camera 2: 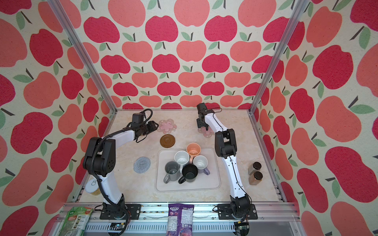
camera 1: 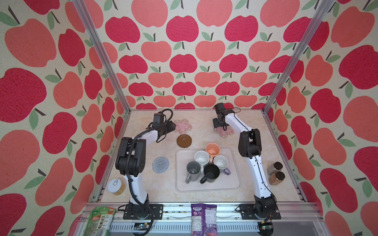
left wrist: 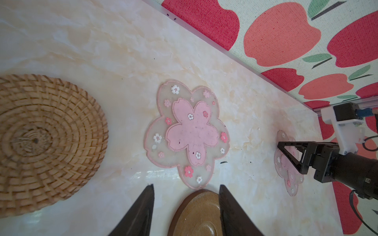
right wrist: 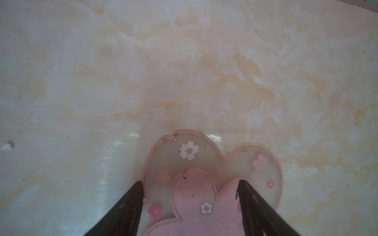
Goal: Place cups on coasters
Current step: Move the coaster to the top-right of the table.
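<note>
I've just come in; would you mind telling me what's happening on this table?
All five mugs sit clustered on the tray; none is on a coaster yet. The right gripper hovers over a pink flower coaster, jaws open and empty. The left gripper, also open and empty, hangs by the other flower coaster and the brown coaster.

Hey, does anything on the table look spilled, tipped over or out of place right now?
Nothing looks spilled, tipped or damaged. The five mugs stand upright, bunched tightly together on the tray, and the coasters in view lie flat and bare.
</note>
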Controlling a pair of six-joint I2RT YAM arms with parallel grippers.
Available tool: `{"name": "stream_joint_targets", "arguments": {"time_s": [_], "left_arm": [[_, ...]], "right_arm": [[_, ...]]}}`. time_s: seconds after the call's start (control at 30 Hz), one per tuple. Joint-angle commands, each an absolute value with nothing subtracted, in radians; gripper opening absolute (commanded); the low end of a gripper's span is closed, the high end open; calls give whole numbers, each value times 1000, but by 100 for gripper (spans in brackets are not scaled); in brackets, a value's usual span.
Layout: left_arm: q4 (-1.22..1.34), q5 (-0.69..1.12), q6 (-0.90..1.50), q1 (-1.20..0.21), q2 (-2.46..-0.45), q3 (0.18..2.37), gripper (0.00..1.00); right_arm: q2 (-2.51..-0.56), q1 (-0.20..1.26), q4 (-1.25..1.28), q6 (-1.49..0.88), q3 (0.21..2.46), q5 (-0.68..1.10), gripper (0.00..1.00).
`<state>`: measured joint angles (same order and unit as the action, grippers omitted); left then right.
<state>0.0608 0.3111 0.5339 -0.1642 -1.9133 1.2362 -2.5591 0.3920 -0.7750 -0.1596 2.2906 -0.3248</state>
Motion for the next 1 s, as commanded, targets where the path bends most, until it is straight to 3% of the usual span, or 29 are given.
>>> {"name": "stream_joint_targets", "arguments": {"time_s": [0.0,0.3,0.97], "left_arm": [[64,329,546,-170,-1907,1238,53],[45,327,543,-188,-1908,1249,53],[6,322,526,-222,-1914,1289,53]], "right_arm": [[-2545,367,-828,-187,2222,-356,74],[-2431,303,-727,-240,2008,-326,73],[-2365,226,-711,-273,1914,-360,73]]}}
